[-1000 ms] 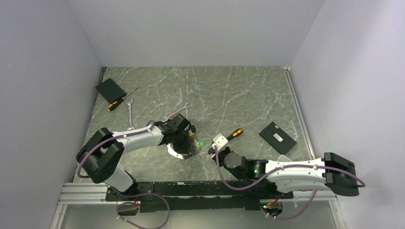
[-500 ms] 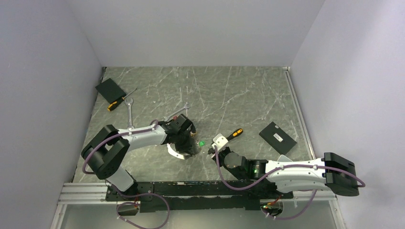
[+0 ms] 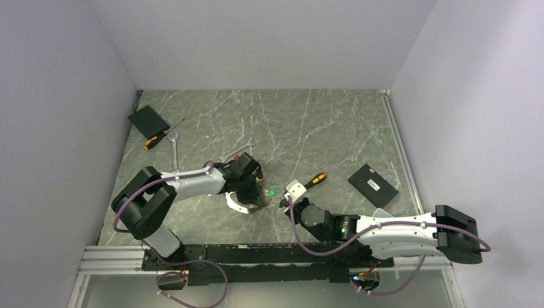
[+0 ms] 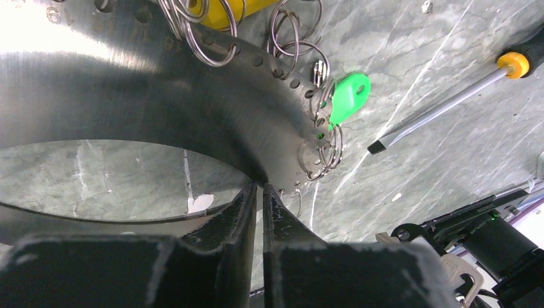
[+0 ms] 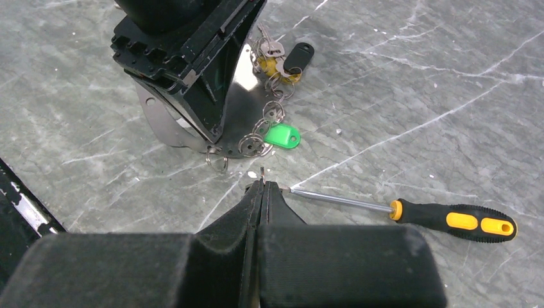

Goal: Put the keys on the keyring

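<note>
Centrally, left claw point(image 4: 260, 192) tight on the keyring point(image 4: 128, 96); right claw point(image 5: 262, 186) together, near green key point(image 5: 282, 136) and screwdriver point(image 5: 449, 220).

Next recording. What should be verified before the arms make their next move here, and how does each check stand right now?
1. Left tool clamped on the keyring: ok.
2. Right tool shut: ok.
3. Right tool holding a key: cannot tell, only a tiny metal tip shows.
4. Green key hooked onto the keyring: not yet.
5. Screwdriver clear of the right tool: ok, its blade tip lies well below the fingertips.
</note>
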Action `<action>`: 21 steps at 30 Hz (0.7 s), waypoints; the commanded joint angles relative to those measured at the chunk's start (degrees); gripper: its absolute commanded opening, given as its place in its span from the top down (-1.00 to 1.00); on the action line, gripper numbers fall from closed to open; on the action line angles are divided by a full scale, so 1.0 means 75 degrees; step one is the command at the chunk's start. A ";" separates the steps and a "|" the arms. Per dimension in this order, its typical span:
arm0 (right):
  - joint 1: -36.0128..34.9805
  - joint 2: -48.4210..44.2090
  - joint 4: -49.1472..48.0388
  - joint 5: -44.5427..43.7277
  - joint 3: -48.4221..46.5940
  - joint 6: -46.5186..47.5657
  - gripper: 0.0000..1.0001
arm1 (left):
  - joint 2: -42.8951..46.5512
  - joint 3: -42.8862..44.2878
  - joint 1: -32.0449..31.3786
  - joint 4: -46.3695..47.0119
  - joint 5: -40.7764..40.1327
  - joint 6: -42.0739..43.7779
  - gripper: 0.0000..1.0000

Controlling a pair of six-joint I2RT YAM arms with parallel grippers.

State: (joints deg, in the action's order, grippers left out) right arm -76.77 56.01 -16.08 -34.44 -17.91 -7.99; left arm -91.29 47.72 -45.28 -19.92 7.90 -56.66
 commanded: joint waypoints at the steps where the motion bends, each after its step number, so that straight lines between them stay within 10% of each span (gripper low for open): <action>1: -0.0029 -0.0095 -0.0203 0.0012 0.0019 -0.0025 1.00 | -0.0135 0.0233 -0.0057 0.0247 0.0084 0.0024 0.77; 14: -0.0029 -0.0049 -0.0199 0.0072 -0.0016 -0.0025 1.00 | 0.0218 0.0423 -0.0122 -0.0188 -0.0190 0.0176 0.63; 21: -0.0029 -0.0296 -0.0255 -0.0162 0.0033 0.0009 1.00 | 0.1126 0.0537 -0.0140 -0.0178 -0.0708 0.2121 0.60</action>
State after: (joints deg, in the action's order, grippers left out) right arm -76.77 55.99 -16.05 -34.09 -17.91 -7.99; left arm -88.92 49.78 -45.91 -22.65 5.82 -50.89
